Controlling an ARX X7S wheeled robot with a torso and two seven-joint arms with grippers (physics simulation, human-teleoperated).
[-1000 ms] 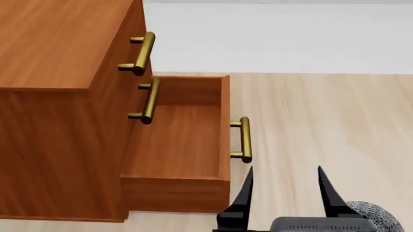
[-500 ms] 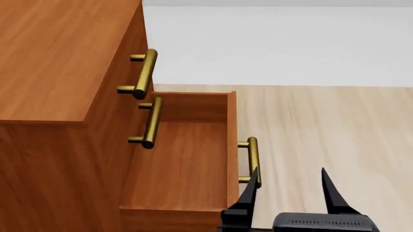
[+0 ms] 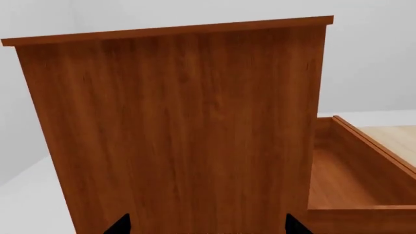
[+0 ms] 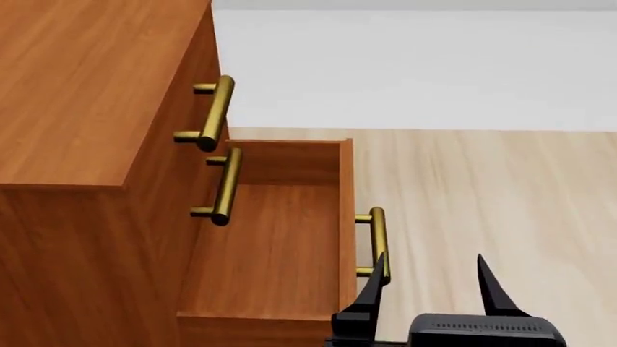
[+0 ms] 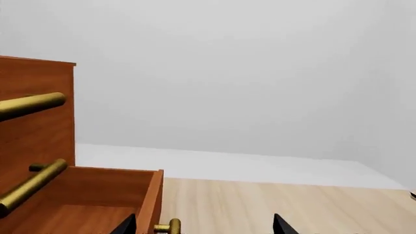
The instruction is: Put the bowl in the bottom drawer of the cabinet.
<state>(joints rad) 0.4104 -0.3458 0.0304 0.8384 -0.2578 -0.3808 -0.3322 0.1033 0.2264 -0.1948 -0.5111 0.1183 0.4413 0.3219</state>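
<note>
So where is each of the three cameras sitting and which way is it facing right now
Head view: above, looking down on the cabinet, the open bottom drawer and the right gripper, jaws apart.
Left wrist view: beside the cabinet, facing its side panel; the left gripper shows only as tips.
Right wrist view: low by the drawer front, looking toward the wall; tips only.
All three share the open drawer.

It was a bare simulated room: a wooden cabinet (image 4: pixel 87 108) stood on pale plank flooring (image 4: pixel 482 195) before blank white walls (image 5: pixel 247 73)
</note>
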